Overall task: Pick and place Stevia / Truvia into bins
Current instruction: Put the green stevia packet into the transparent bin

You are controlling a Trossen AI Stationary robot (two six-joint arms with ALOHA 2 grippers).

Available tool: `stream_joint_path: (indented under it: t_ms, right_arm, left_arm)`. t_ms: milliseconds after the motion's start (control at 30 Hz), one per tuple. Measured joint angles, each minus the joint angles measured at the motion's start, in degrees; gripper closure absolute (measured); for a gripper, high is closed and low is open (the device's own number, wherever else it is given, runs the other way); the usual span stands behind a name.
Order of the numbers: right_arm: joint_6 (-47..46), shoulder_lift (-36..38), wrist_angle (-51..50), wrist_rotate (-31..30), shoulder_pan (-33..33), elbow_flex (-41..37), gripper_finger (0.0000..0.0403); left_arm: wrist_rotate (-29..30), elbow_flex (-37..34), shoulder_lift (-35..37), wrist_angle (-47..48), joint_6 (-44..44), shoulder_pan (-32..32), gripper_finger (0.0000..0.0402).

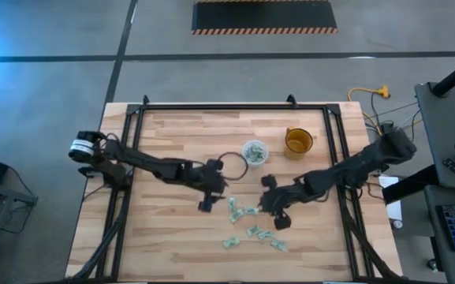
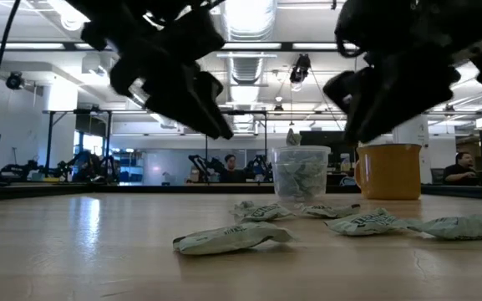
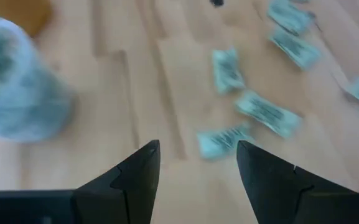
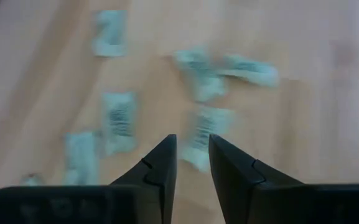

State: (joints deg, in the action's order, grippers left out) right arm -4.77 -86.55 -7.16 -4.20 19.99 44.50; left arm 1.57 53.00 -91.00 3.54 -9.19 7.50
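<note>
Several pale green and white Stevia sachets [image 1: 251, 225] lie flat and scattered on the wooden table, toward its near edge. The clear plastic cup [image 1: 254, 151] stands upright farther back with sachets inside it. My left gripper [image 1: 206, 203] hovers open just left of the sachets. In the left wrist view its fingers [image 3: 198, 146] stand wide apart, with a sachet [image 3: 224, 140] on the table ahead. My right gripper [image 1: 279, 220] hovers at the pile's right side. Its fingers [image 4: 193, 140] are only narrowly apart above a sachet [image 4: 205, 134]. In the low view both grippers hang clear above the table.
An orange cup [image 1: 298, 140] stands right of the clear cup, near the far right of the table. A black ring [image 1: 229, 165] lies by the left gripper's wrist. Black frame rails [image 1: 132, 134] run along the table's sides. Bare wood lies at the near left.
</note>
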Motion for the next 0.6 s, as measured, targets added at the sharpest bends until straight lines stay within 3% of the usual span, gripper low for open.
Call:
stream_joint_path:
  t_ms: [133,600]
  right_arm:
    - [0.59,-4.95,1.96,5.82,-0.05,1.34,0.0309]
    - [0.3,-15.36,1.1,5.57,-3.0,6.81,0.0228]
  left_arm:
    - [0.03,-2.02,0.22,-0.23,1.4,2.94,0.0205]
    - [0.38,-3.04,1.1,-0.01,3.04,4.14,0.0205]
